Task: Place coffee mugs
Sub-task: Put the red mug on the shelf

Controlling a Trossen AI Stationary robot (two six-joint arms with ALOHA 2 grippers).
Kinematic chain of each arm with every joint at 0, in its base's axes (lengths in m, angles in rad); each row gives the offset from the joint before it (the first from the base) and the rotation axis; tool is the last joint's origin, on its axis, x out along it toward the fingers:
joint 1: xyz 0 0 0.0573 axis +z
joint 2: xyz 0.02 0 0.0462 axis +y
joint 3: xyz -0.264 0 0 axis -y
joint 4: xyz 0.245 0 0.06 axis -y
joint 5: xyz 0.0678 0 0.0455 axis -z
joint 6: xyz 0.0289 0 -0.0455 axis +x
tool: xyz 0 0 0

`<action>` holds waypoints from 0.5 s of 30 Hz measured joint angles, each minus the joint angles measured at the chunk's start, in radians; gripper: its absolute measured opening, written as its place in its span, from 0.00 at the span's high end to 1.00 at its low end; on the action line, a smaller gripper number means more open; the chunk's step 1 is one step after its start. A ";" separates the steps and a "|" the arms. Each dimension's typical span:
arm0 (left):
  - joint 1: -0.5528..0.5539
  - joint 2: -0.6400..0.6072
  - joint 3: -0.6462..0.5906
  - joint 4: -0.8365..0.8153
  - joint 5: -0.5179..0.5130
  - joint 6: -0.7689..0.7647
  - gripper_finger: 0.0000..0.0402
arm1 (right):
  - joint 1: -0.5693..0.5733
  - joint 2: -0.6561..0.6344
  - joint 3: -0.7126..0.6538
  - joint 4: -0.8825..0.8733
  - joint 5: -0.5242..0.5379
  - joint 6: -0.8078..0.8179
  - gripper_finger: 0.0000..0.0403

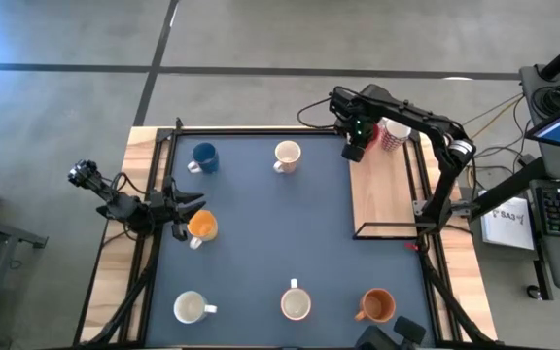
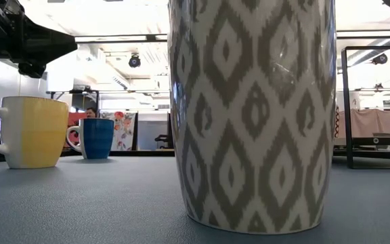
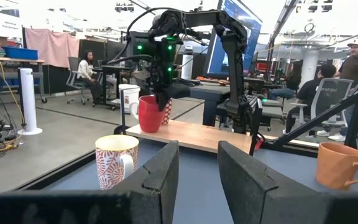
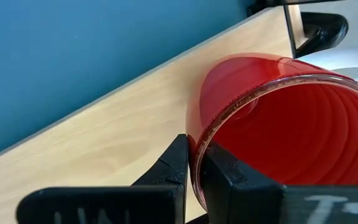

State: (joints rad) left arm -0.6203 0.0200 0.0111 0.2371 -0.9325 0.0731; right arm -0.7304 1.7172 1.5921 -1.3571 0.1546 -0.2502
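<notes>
Pinching the rim of the red mug [image 4: 272, 124], the right pincer [image 4: 194, 165] has its two dark fingers closed on the wall, one inside and one outside, which looks like a grip chosen for lifting or setting the mug upright by its lip. In the high view this happens at the upper right of the frame, over the far end of the pale wooden board [image 1: 382, 194] lying along the right side of the bench [image 1: 280, 243], with a white patterned mug [image 1: 395, 134] just beside the red one and close enough to be knocked. The left pincer [image 1: 185, 206] waits at the left-centre of that frame with its fingers apart and nothing between them, right next to the orange-yellow mug [image 1: 202, 227]. Other mugs are spread over the blue surface: a blue mug [image 1: 204, 157] at upper left, a cream mug [image 1: 287, 155] at upper middle, a white mug [image 1: 192, 307] at lower left, another pale mug [image 1: 296, 303] at lower middle, and an orange mug [image 1: 376, 305] at lower right. The black frame rail [image 1: 387, 233] around the board may hinder a low sideways move. People sit in the room beyond.
</notes>
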 joint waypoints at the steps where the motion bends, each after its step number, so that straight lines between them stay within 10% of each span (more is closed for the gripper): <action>1: 0.000 0.000 0.000 0.000 0.000 0.000 0.76 | -0.003 0.000 0.000 0.005 0.000 -0.004 0.96; 15: 0.000 0.000 0.000 0.000 0.000 0.000 0.76 | -0.036 -0.001 0.000 0.010 -0.031 -0.004 0.96</action>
State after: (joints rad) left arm -0.6203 0.0200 0.0112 0.2371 -0.9325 0.0731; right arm -0.7666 1.7161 1.5925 -1.3476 0.1234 -0.2546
